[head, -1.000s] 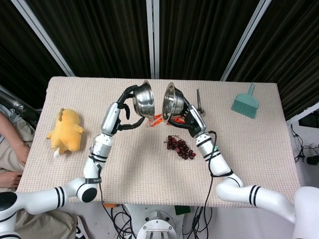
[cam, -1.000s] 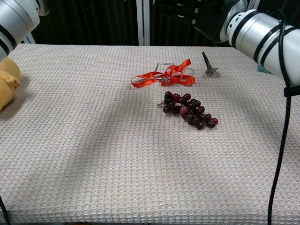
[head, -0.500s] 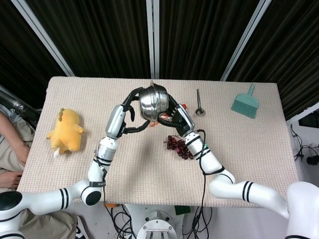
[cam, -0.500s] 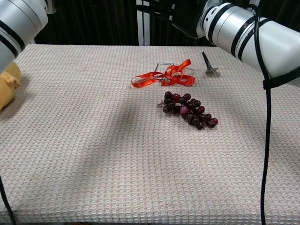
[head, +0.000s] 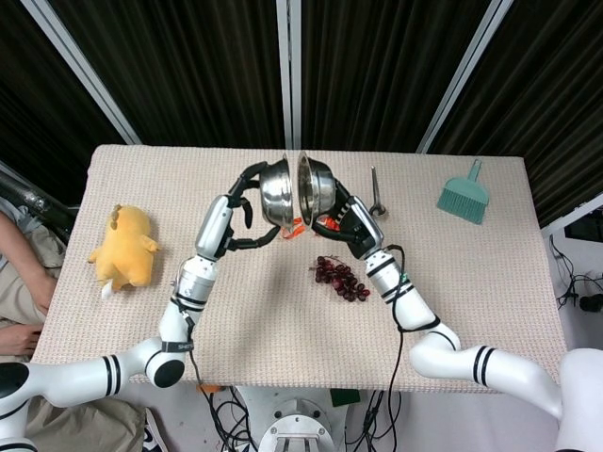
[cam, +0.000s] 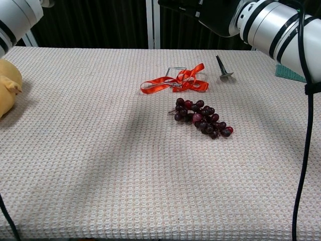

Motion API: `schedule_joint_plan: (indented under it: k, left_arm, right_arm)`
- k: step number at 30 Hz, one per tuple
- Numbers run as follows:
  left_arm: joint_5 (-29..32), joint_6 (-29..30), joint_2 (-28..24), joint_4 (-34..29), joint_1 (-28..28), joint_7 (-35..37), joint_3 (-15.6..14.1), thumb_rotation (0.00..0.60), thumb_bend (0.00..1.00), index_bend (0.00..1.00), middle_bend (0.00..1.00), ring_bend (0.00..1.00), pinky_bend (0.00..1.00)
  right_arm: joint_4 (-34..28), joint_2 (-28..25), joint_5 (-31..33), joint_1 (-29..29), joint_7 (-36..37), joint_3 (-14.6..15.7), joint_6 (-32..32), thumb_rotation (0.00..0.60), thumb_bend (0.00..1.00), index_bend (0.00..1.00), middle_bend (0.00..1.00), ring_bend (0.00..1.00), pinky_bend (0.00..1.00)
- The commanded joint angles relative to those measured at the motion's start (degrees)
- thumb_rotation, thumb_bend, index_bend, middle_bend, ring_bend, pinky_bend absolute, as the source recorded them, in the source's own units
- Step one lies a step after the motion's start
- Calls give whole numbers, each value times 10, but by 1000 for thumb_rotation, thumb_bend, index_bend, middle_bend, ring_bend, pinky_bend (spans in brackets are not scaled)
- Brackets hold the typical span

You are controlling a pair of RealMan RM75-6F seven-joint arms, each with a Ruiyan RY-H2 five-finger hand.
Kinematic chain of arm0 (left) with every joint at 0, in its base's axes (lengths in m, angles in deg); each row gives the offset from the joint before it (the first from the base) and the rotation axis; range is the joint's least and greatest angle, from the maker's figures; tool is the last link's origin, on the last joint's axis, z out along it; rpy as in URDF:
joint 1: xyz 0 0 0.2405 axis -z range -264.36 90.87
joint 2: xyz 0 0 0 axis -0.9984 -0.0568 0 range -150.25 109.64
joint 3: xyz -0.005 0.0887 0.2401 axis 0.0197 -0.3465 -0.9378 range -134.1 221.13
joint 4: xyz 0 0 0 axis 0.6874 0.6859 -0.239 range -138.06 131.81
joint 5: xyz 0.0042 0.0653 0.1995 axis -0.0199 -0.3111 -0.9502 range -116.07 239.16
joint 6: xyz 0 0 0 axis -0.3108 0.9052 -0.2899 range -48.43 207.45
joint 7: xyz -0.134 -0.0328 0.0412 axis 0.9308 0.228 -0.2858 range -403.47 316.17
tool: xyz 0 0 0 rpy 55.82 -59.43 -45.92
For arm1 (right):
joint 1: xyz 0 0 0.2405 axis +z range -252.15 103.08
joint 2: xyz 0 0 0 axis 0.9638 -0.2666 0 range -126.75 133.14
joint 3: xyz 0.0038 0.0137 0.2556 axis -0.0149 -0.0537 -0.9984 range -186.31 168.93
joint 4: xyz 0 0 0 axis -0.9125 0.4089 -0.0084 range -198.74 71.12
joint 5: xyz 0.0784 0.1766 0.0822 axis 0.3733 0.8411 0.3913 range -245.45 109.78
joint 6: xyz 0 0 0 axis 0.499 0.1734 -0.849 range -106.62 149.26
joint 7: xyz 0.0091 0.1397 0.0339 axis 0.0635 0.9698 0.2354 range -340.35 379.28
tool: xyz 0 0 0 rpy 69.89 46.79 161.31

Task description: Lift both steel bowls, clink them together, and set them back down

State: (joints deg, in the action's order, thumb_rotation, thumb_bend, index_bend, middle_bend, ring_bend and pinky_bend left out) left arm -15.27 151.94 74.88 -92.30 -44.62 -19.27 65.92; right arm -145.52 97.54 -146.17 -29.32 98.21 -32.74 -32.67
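Nearest the robot, a bunch of dark red grapes [cam: 202, 118] lies on the beige woven tablecloth [cam: 100, 165], and just beyond it an orange ribbon [cam: 175, 83] is looped around a small metal ring. Above these, in the head view, both arms reach up over the middle of the table. The left hand [head: 240, 212] has its dark fingers wrapped around the back and rim of the left shiny steel bowl [head: 275, 193], gripping it on edge; the right hand [head: 347, 224] grasps the right shiny steel bowl [head: 315, 189] the same way. Both bowls are in the air, tipped upright with their rims facing and very close, but not touching. Well off to the left a yellow plush toy [head: 125, 247] lies near the table edge. Further back on the right a slim metal spoon-like tool [cam: 222, 68] rests on the cloth, and a teal hand brush [head: 464, 195] sits near the far right corner.
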Motion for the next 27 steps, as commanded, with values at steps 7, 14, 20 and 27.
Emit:
schedule_joint_plan:
  k: [7, 14, 20, 27]
  left_arm:
    - [-1, -11, 8, 12, 11, 2, -1, 600, 352, 710, 605, 408, 724]
    - [-5, 16, -22, -8, -15, 8, 0, 600, 351, 710, 605, 408, 724]
    - [-11, 19, -106, -37, -71, 0, -41, 600, 351, 710, 605, 408, 724]
    - [-47, -50, -212, -51, -112, -50, -150, 600, 352, 716, 608, 410, 724]
  right_arm:
    - [-4, 9, -4, 12, -1, 9, 6, 600, 401, 625, 506, 356, 247]
    - [-9, -27, -1, -23, 6, 11, -26, 600, 398, 625, 506, 355, 249]
    - [-13, -107, -43, -82, -89, 60, -79, 600, 400, 625, 506, 356, 249]
    - [-29, -243, -117, -156, -282, 163, -114, 600, 425, 605, 508, 355, 248]
